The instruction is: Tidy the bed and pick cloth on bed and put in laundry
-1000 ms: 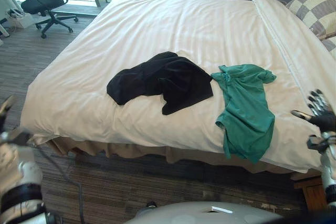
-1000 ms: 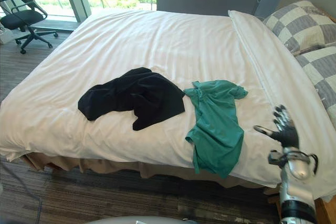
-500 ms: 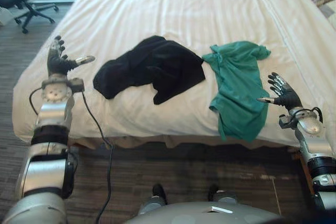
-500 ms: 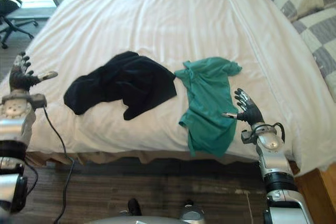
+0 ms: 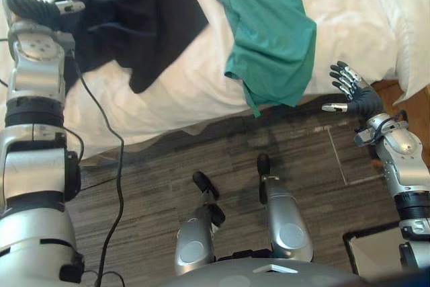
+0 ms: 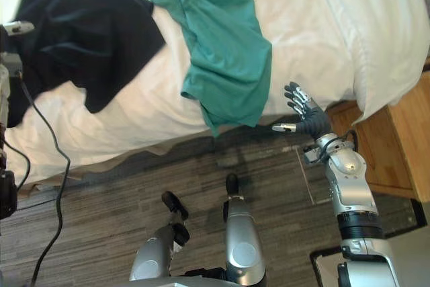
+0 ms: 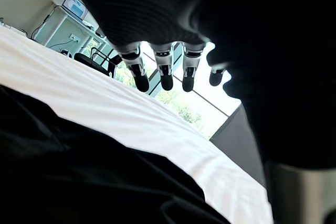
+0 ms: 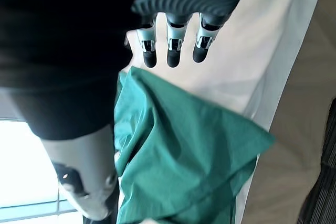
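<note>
While its fingers are fanned out straight and its thumb points sideways, the right hand [image 5: 361, 101] holds nothing. It hangs at the middle right of the left eye view, over the dark plank floor [image 5: 306, 156] just off the bed's near edge. To the left of it, near but apart, is the lowest hem of the green cloth [image 5: 272, 28]. That cloth lies at the top centre of the frame on the white bed cover [image 5: 181, 89] and drapes down over the edge. In the right wrist view the straight fingertips [image 8: 172, 56] sit clear of the green cloth, with white cover between them. A wooden bedside unit [image 6: 396, 142] shows at the right edge of the right eye view.

The left hand [image 5: 30, 10] is in the upper left corner, fingers straight and relaxed, thumb stuck out to the right, gripping nothing. It sits at the left edge of the black cloth [image 5: 138, 18], which sprawls across the upper left of the frame on the bed, just beside the green one; whether the two touch I cannot tell. In the left wrist view the fingers [image 7: 166, 72] hang in a row above the black cloth without touching it.
</note>
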Controlling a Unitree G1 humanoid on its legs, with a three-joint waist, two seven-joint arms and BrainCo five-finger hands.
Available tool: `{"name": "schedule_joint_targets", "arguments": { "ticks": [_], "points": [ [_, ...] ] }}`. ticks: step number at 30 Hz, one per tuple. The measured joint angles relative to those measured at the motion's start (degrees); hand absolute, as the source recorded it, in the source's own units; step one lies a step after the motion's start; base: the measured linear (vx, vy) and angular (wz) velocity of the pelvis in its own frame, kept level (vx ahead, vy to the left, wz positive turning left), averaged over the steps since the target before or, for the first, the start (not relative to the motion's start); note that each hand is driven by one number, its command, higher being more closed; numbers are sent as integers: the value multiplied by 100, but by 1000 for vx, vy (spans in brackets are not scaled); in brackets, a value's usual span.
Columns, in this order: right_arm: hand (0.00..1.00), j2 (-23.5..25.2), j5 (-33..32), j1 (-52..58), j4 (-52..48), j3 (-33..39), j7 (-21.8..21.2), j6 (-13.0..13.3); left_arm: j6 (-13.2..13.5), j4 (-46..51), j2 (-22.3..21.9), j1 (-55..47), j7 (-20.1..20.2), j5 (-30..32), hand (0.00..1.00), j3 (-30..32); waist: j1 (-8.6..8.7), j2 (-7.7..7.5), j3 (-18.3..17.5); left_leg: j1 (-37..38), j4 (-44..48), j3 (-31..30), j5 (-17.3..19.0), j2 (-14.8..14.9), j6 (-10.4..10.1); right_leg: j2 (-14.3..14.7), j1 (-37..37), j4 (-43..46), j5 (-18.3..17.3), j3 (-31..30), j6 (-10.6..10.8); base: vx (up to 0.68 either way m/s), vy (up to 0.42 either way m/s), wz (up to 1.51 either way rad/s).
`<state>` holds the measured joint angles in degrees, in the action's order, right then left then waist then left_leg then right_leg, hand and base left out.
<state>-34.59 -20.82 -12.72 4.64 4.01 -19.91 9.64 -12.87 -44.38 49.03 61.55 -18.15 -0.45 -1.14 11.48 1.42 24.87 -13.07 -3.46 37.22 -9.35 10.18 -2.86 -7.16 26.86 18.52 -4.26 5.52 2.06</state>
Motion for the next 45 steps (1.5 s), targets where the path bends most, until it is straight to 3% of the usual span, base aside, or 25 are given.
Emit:
{"name": "schedule_joint_targets", "arguments": {
  "ticks": [1,3,5,11,12,17,19,22,24,25,27,29,31,32,34,37,38,39,40,42,43,45],
  "points": [
    [0,0,-121,120,-332,42,-14,0,-279,109,-19,197,12,23,0,-98,35,-74,46,-178,72,170,-35,29,-4,-47,196,83,-2,8,-2,56,5,15],
    [0,10,-269,158,-546,58,-15,-1,-535,115,-26,334,54,68,0,-176,34,-141,131,-294,134,171,-39,14,5,-94,320,153,-2,30,-2,40,11,12],
    [0,93,-500,321,-960,255,3,4,-926,110,-160,384,340,159,0,-223,-9,-177,177,-617,187,153,-38,-5,8,-148,633,223,-3,68,0,38,12,17],
    [0,227,-514,292,-1620,551,184,-86,-1334,780,-268,238,1209,688,0,-212,-160,-145,480,-931,328,136,-48,-30,20,-290,901,474,-151,178,-7,37,-5,18],
    [0,230,-475,236,-1687,614,183,-127,-1334,782,-280,232,1378,773,100,-207,-164,-138,477,-966,393,141,-46,-28,21,-314,916,514,-174,177,-2,34,-22,16],
    [0,197,-449,-98,-1775,1104,333,-114,-1261,782,-342,60,2086,1363,100,463,-125,-99,461,-1005,380,152,18,-29,98,-303,980,510,-212,157,16,13,-13,-2],
    [0,106,-345,-150,-1924,1168,461,-107,-1048,776,-332,-220,2234,1336,100,776,-91,-26,423,-980,369,159,18,-29,99,-295,955,494,-210,149,16,38,-18,-5],
    [0,-96,114,-459,-1956,1147,788,-106,-308,753,-329,-932,2262,910,100,1180,-60,19,407,-791,347,175,18,-23,99,-268,786,444,-207,131,18,59,-18,-8],
    [0,-300,574,-618,-2057,1151,1080,-102,436,746,-405,-1676,2267,112,100,1315,-65,89,367,-608,312,162,18,-23,99,-255,549,338,-195,151,37,67,-14,-3],
    [0,-322,696,-619,-2127,1150,1144,-104,637,747,-458,-1912,2282,-123,100,1336,-94,120,348,-543,287,158,18,-28,99,-249,486,316,-194,153,40,82,-5,0],
    [0,-334,974,-590,-2405,1121,1254,-125,1309,833,-891,-2724,2471,-798,100,1524,-157,257,267,-362,289,103,17,-35,99,-281,211,262,-194,297,48,109,-9,12],
    [0,-346,1197,-597,-2568,1084,1286,-180,1629,1137,-1276,-3439,2729,-1221,100,1555,-187,360,202,-272,351,-44,18,-28,100,-321,-9,250,-219,437,86,96,-27,29],
    [0,-475,1624,-820,-2447,781,1354,-389,1929,1513,-1913,-4678,3375,-1787,100,1384,-332,454,129,-69,362,-288,20,-20,102,-325,-362,216,-244,617,117,106,-36,34],
    [0,-505,1691,-884,-2372,722,1362,-417,1926,1510,-1951,-4821,3462,-1845,100,1284,-342,479,114,-70,362,-344,20,-20,102,-323,-388,205,-246,652,120,63,-32,44],
    [0,-833,2090,-1490,-1467,323,1406,-673,1596,1439,-2234,-5805,4053,-2013,100,142,-437,511,94,-132,364,-728,24,-49,99,-298,-573,68,-259,884,138,31,-28,49],
    [0,-1273,2454,-2072,-369,147,1428,-1070,925,1338,-2787,-6564,4620,-2305,100,-852,-649,515,96,-309,371,-1105,25,-69,95,-301,-658,-57,-258,1122,133,-23,17,58],
    [0,-1497,2488,-2356,211,76,1433,-1291,846,1592,-3090,-6905,4811,-2688,100,-928,-810,548,111,-358,371,-1294,-22,-103,108,-329,-739,-80,-257,1264,131,-62,34,66],
    [0,-1668,2617,-2711,798,-140,1431,-1459,680,1976,-3118,-7040,4991,-2893,100,-1024,-977,599,113,-358,370,-1432,-56,-127,122,-346,-835,-105,-255,1370,128,-79,32,64],
    [0,-1733,2678,-2942,1068,-305,1433,-1516,536,2154,-3113,-7094,5094,-3018,100,-1083,-1045,651,113,-358,365,-1489,-57,-137,125,-355,-881,-140,-252,1434,125,-105,32,52],
    [0,-2017,2870,-3553,1797,-821,1447,-1535,-105,2722,-3135,-7393,5405,-3688,100,-1128,-1225,864,107,-398,199,-1704,-105,-226,102,-392,-960,-256,-192,1611,126,-84,45,42],
    [0,-2074,2924,-3649,1951,-900,1456,-1537,-220,2861,-3139,-7480,5449,-3803,100,-1136,-1269,908,106,-401,124,-1746,-147,-235,103,-399,-953,-275,-169,1635,131,-40,47,31],
    [0,-2170,3220,-4002,2791,-1106,1583,-1556,-703,3223,-3133,-7664,5503,-4370,100,-1206,-1398,1064,103,-408,-172,-1876,-392,-329,119,-436,-935,-354,-87,1754,181,-8,48,25]
  ]
}}
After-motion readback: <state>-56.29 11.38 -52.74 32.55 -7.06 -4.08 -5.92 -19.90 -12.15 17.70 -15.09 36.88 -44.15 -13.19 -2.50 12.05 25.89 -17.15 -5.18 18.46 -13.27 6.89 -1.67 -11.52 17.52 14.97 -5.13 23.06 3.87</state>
